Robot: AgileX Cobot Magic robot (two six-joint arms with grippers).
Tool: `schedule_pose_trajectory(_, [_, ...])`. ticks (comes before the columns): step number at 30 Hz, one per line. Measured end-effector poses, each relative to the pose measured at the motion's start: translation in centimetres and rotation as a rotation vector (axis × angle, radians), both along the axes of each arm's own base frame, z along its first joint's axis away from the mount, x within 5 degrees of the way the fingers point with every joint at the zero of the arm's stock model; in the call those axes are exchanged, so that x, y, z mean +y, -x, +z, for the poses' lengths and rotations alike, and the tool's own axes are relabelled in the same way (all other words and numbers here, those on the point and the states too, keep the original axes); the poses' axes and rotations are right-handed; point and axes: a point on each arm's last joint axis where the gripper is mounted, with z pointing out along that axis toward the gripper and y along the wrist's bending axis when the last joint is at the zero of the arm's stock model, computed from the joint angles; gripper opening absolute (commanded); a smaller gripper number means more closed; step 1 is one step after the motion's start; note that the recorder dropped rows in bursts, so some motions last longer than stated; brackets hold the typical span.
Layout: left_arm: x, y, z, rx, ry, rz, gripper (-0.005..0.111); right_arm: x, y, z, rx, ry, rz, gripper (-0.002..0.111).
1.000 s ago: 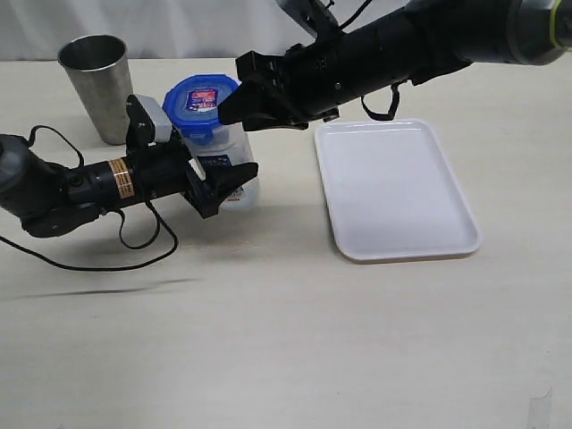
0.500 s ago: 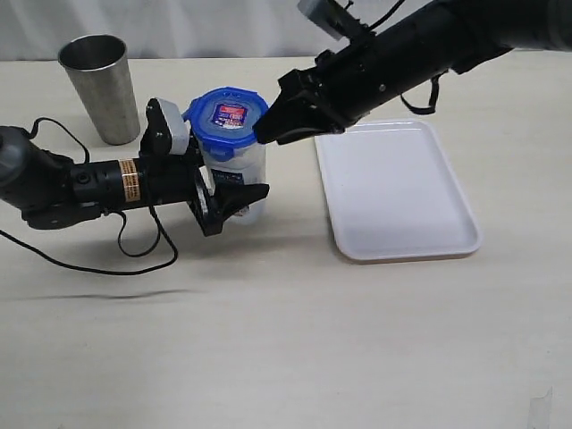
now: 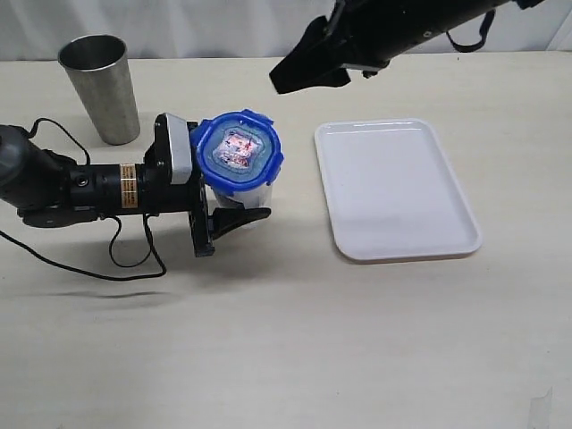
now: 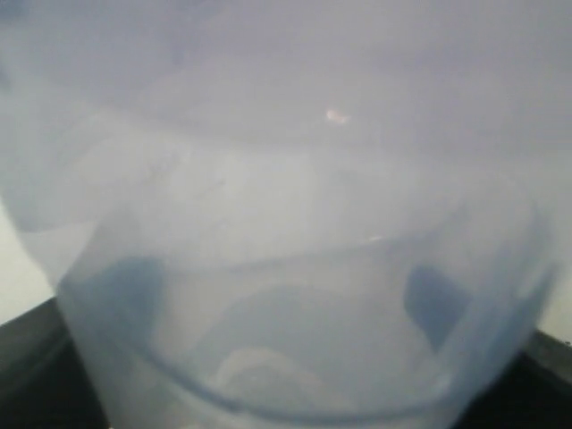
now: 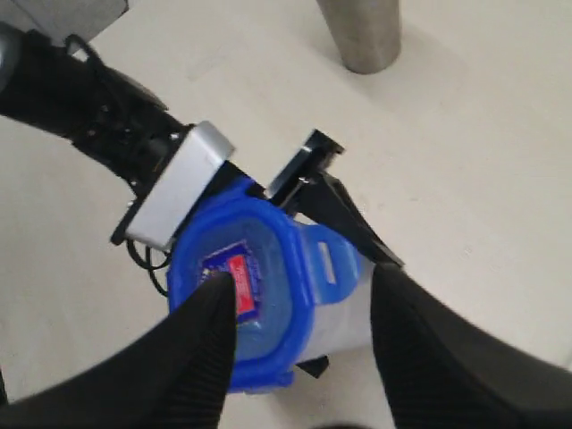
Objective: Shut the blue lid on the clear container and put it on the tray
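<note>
The clear container (image 3: 243,198) is off the table, tilted, with my left gripper (image 3: 234,207) shut on its body. The blue lid (image 3: 238,150) sits on its mouth, its red-and-white label facing up. In the left wrist view the container (image 4: 295,295) fills the picture, blurred, with dark fingers (image 4: 27,380) at the corners. My right gripper (image 3: 299,73) hangs open and empty above and to the right of the lid. The right wrist view looks down between its fingers (image 5: 192,357) onto the lid (image 5: 268,304) and container (image 5: 344,308). The white tray (image 3: 398,192) lies to the right.
A tapered steel cup (image 3: 98,85) stands at the back left, behind the left arm, and shows in the right wrist view too (image 5: 362,31). The left arm's black cable (image 3: 98,264) loops over the table in front of it.
My right gripper has lifted off the lid and drawn up and to the right. The left gripper has tipped the lidded container and shifted it slightly right.
</note>
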Motion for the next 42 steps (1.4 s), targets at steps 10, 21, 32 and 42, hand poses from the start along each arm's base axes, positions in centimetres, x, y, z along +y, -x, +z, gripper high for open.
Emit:
schedule_pose_trajectory(10, [-0.1, 0.4, 0.0, -0.108, -0.033, -0.074, 0.0, 5.1, 2.6, -1.9, -0.12, 0.282, 0.115, 0.056])
schedule_pose_trajectory(21, [-0.1, 0.5, 0.0, -0.119, -0.037, -0.083, 0.0, 5.7, 1.6, -3.7, -0.124, 0.333, 0.081, 0.043])
schedule_pose_trajectory(32, [-0.1, 0.5, 0.0, -0.135, -0.042, -0.086, 0.0, 6.4, 1.4, -5.1, -0.033, 0.327, 0.102, 0.043])
schedule_pose_trajectory(42, [0.0, 0.5, -0.1, -0.141, -0.047, -0.09, 0.0, 6.8, 1.3, -5.9, 0.037, 0.321, 0.11, 0.021])
